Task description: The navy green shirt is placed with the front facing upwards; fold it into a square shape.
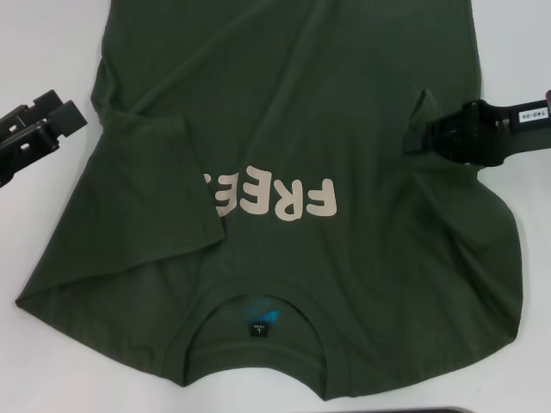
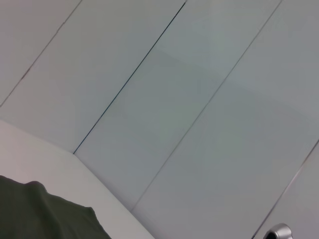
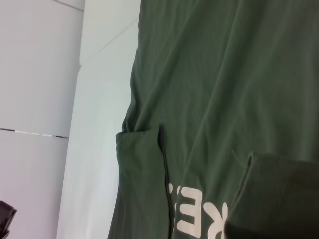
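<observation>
Even, bright, diffuse lighting is seen across all three views, and no single source can be made out. The white table [image 1: 34, 361] is rendered nearly overexposed in the head view, with only faint, soft-edged shadows cast beside the navy green shirt [image 1: 344, 129]. Folds in the cloth are marked by gentle shading. The cream "FREE" lettering [image 1: 280, 200] is resolved cleanly. Mild softness is noticed in the right wrist view, where the nearest fabric is blurred. No glare is seen.

Two black claws [image 1: 39, 125] [image 1: 452, 138]; white printed label on the right
</observation>
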You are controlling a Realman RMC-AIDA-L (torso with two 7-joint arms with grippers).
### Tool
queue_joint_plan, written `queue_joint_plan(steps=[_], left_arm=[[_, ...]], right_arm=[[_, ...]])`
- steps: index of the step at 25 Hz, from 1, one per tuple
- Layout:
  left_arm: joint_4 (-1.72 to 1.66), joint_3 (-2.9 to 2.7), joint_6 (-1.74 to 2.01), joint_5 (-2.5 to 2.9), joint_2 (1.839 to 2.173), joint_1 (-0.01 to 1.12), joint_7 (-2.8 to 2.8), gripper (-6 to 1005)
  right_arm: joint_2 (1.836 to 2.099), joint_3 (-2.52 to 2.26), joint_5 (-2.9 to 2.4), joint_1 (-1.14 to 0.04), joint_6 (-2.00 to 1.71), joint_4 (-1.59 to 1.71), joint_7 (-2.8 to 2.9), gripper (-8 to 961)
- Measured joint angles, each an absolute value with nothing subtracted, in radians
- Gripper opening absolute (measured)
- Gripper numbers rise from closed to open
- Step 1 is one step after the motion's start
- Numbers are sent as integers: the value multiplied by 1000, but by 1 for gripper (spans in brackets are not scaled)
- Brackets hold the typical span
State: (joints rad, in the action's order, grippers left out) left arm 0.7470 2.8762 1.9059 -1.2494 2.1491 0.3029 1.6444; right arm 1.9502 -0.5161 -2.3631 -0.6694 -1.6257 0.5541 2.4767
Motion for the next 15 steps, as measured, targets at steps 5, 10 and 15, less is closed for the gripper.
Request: queue_joint_plan(steps=[5,10,15], left_arm=[[750,2876,1897,-1277,2147,288,1644,948],[748,2876,1890,-1306,2139,275,1654,948],[748,2876,1888,-1307,2137,273,1658,948]], right_arm=[[1955,-521,-2362,-682,-1598,540,2478,247],[1957,-524,-2364,-686,-1589,541,2481,246],[1953,-551,-2368,-689,-1574,553,2521,244]])
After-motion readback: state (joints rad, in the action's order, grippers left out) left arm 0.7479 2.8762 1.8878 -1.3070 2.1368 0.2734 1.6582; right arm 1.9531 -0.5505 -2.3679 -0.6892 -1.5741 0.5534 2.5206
